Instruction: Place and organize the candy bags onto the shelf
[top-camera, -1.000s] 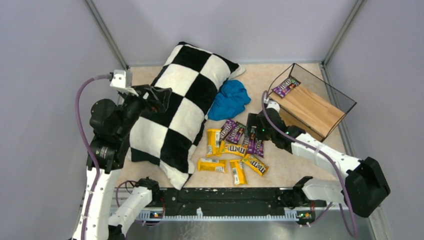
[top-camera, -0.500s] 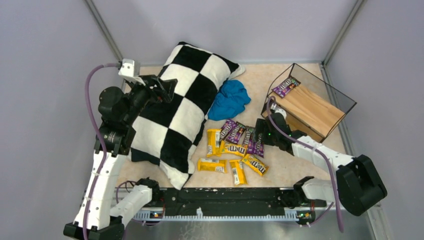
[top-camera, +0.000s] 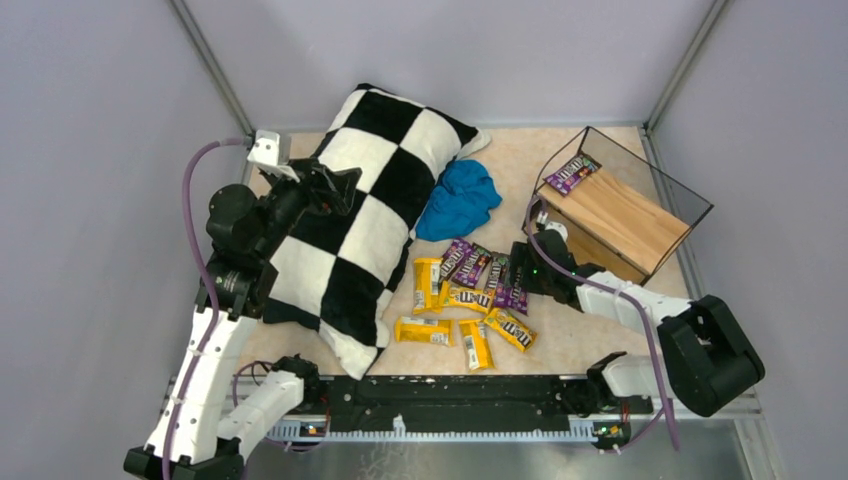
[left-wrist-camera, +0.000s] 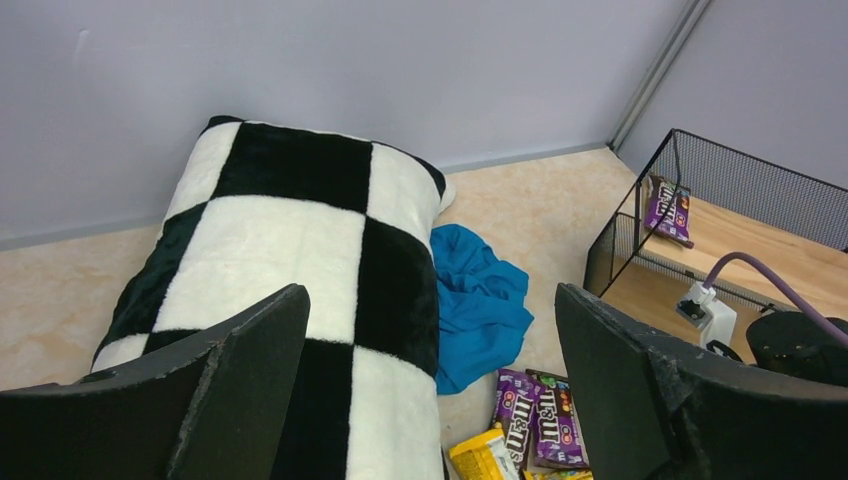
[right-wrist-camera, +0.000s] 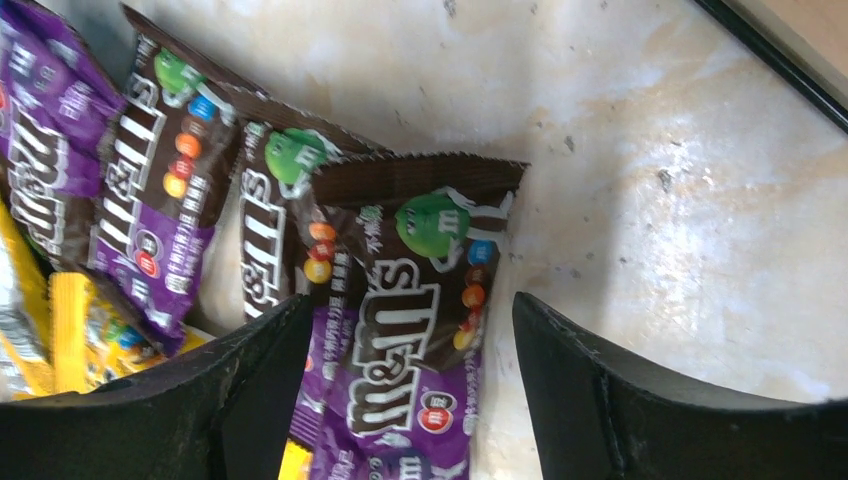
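Candy bags (top-camera: 470, 295), where?
Heap mid-table, btwn pillow (top-camera: 370, 200) & shelf (top-camera: 620, 215); one purple bag (top-camera: 572, 173) lies on the shelf's top board, far corner
Right claw (right-wrist-camera: 410, 310)?
Open, low at heap's right edge, fingers either side of a brown-purple bag (right-wrist-camera: 415, 290), not clamped. Open tabletop to its right, shelf frame near
Left claw (left-wrist-camera: 430, 290)?
Open wide, nothing in it, up over the pillow
Anything in the way?
Blue cloth (top-camera: 460, 200) just behind the heap, against the pillow
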